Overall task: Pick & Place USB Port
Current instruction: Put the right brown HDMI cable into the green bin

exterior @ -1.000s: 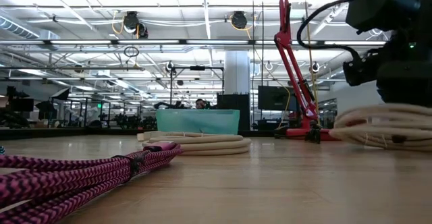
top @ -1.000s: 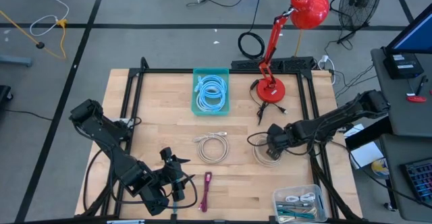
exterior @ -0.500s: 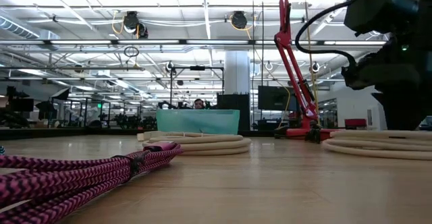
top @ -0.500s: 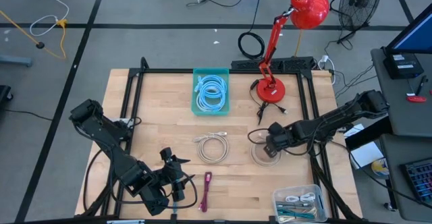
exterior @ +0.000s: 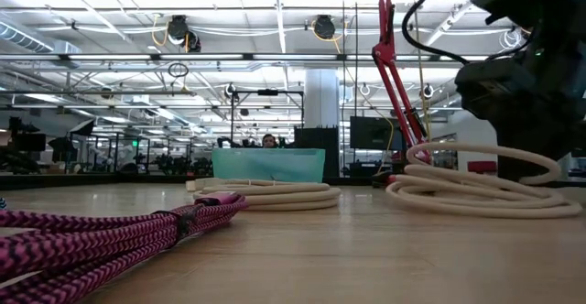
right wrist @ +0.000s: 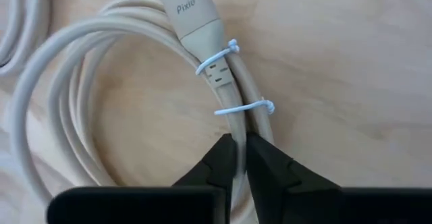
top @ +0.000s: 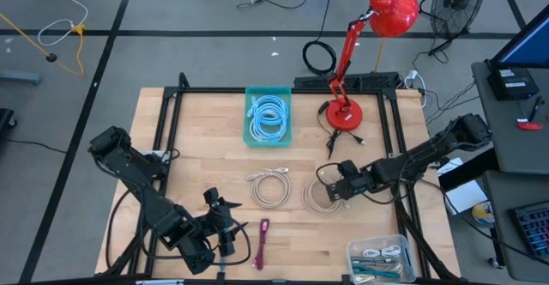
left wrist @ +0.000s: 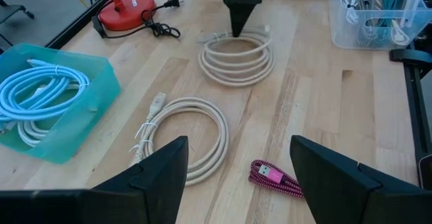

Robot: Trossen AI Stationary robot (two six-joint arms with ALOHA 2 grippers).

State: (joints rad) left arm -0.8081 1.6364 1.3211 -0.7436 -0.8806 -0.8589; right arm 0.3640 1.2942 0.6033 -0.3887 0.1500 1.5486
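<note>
Our right gripper [right wrist: 240, 158] pinches a coiled beige cable [top: 319, 196] toward the bench's right edge.

We have the right fingers closed on a strand of that coil, just below its two thin ties and the plug marked Pixio; the coil lies on the bench [top: 206, 160], part of it raised. A second beige coil [top: 269, 187] lies mid-bench, close beside it. Our left gripper [left wrist: 233, 170] waits spread open near the front edge beside the pink cable [top: 261, 242]. The teal bin [top: 268, 117] sits at the back edge.

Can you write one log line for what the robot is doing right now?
right gripper: shut on beige cable coil | left gripper: open, waiting by pink cable
</note>
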